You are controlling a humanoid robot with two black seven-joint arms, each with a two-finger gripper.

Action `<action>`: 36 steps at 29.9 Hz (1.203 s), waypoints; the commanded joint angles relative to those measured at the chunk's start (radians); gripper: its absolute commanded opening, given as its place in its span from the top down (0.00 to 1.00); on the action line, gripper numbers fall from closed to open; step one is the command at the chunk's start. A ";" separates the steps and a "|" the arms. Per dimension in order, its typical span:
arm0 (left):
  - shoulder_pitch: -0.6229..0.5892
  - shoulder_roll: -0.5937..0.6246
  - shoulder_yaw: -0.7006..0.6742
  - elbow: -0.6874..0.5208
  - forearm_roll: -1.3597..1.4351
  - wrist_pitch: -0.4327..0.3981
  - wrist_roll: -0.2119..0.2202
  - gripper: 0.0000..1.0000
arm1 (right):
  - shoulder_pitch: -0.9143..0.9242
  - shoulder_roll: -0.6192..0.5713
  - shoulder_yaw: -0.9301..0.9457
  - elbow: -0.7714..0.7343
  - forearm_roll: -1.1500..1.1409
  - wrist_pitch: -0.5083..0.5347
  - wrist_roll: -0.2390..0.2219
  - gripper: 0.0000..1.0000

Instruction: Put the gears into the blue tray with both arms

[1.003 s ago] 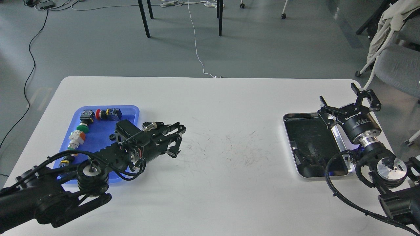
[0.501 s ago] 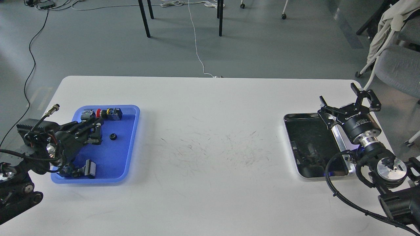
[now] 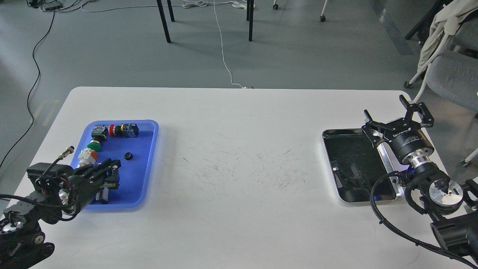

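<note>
1. Since the earlier frames the left arm is drawing back toward the near left corner: a second ago its claw was reaching past the tray's right rim over the surface, and now the left claw (image 3: 111, 172) is hanging low over the near end of the blue tray (image 3: 151, 149). The right arm is not shifting at all.
2. One gear (image 3: 128, 155) is lying flat in the tray's middle, hole up, uncovered now that the arm is clear of it. It is resting apart from the switches (image 3: 93, 146) lined along the tray's far and left sides.
3. The left claw is showing dark and end-on; I cannot tell whether its fingers are apart or together, and nothing is visibly held.
4. The right claw (image 3: 399, 115) is standing with fingers spread wide and empty, over the far right rim of the silver tray (image 3: 330, 135).
5. A second gear is not showing clearly; the silver tray's dark bottom is too reflective to read.
6. The deciding relation: if a gear is left there, it is lying just near and left of the right claw, well apart from the left one, so the right arm is likely the nearer.
</note>
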 commanded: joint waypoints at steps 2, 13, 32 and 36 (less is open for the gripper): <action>0.004 -0.018 -0.001 0.017 0.000 0.000 0.000 0.94 | 0.000 0.000 0.000 0.000 0.000 0.000 0.004 0.04; 0.004 -0.041 -0.001 0.035 0.000 0.001 -0.001 0.65 | 0.000 0.002 -0.002 0.000 0.000 0.000 0.004 0.04; -0.146 0.065 -0.179 -0.049 -0.091 0.007 -0.015 0.02 | 0.038 -0.005 -0.003 0.000 -0.002 0.000 0.004 0.03; -0.244 0.050 -0.231 -0.035 -0.387 -0.011 -0.003 0.02 | 0.069 -0.011 -0.005 0.011 -0.005 0.000 0.003 0.03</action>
